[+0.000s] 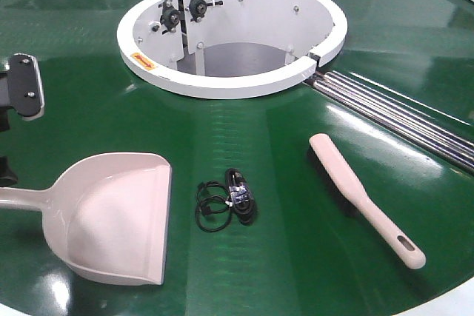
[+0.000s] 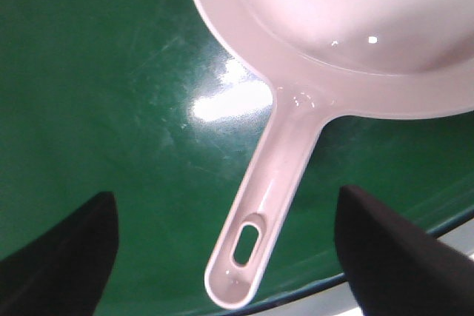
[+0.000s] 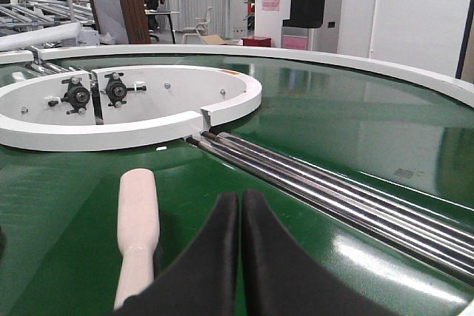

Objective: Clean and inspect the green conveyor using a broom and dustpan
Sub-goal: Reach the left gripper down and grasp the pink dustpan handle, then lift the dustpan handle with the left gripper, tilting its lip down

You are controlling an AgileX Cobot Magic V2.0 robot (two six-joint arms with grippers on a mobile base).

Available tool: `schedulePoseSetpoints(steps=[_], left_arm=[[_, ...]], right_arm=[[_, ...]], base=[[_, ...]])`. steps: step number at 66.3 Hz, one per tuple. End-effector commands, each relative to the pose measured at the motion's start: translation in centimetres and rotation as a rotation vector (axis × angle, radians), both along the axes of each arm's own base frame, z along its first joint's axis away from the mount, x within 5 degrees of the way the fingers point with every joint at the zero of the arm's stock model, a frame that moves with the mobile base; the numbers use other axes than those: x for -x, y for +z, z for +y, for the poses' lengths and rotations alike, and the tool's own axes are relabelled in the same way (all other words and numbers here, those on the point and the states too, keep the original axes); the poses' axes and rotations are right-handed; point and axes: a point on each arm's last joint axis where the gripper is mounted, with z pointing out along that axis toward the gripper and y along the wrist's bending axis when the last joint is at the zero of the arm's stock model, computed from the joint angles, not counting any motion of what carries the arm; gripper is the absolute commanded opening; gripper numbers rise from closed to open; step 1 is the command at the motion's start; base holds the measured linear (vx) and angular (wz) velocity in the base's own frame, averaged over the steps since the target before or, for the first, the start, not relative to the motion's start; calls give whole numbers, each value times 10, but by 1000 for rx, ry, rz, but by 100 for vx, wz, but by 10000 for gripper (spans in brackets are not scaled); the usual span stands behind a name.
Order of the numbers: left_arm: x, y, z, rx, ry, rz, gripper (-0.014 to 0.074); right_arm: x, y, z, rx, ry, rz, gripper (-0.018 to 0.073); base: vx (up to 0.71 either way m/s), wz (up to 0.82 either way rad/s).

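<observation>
In the front view, the green conveyor [image 1: 311,257] is filling the frame. Its white ring [image 1: 222,83] is sitting at upper centre, and silver rollers [image 1: 400,112] are running off toward the right edge. The dustpan [image 1: 111,216] is lying at lower left, its open mouth facing right and its handle pointing off the left edge. A small coil of black cable [image 1: 229,199] is resting just right of the pan, not touching it. The broom [image 1: 363,197] is lying at lower right, bristles down, with its slotted handle end pointing toward the lower right corner.

In the left wrist view, the left hand [image 2: 226,197] is released. Its two dark fingers [image 2: 67,257] are standing wide apart at the lower corners, and the dustpan's handle is lying between them, touching neither.

In the right wrist view, the right hand [image 3: 241,205] is clenched, fingers pressed together on nothing, and the broom is lying just to their left on the belt.
</observation>
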Motion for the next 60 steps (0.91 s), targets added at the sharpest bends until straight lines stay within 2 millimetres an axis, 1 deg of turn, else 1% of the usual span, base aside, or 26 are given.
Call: schedulePoseSetpoints(steps=[1, 8, 24, 30, 36, 40, 45, 54, 60], left_arm=[[-3, 11, -5, 0, -46, -60, 573], [-8, 2, -9, -17, -102, -20, 573], [-14, -15, -12, -33, -138, 39, 573], [-12, -29, -14, -55, -168, 90, 573], [-8, -44, -11, -93, -185, 137, 573], [-7, -50, -7, -133, -197, 143, 573], [-8, -51, -6, -154, -204, 124, 573], [-16, -50, -8, -138, -210, 36, 568], [-18, -53, -10, -130, -233, 36, 558]], right_arm=[[1, 6, 0, 3, 0, -78, -9], [1, 6, 0, 3, 0, -78, -9], [1, 6, 0, 3, 0, -78, -9], [1, 6, 0, 3, 0, -78, -9], [1, 6, 0, 3, 0, -78, -9], [1, 6, 0, 3, 0, -78, -9], [1, 6, 0, 3, 0, -78, -9], [1, 6, 0, 3, 0, -78, -9], [1, 6, 0, 3, 0, -78, -9]], base=[[0, 0], [0, 0], [0, 0], [0, 0], [0, 0], [0, 0], [0, 0], [0, 0], [0, 0]])
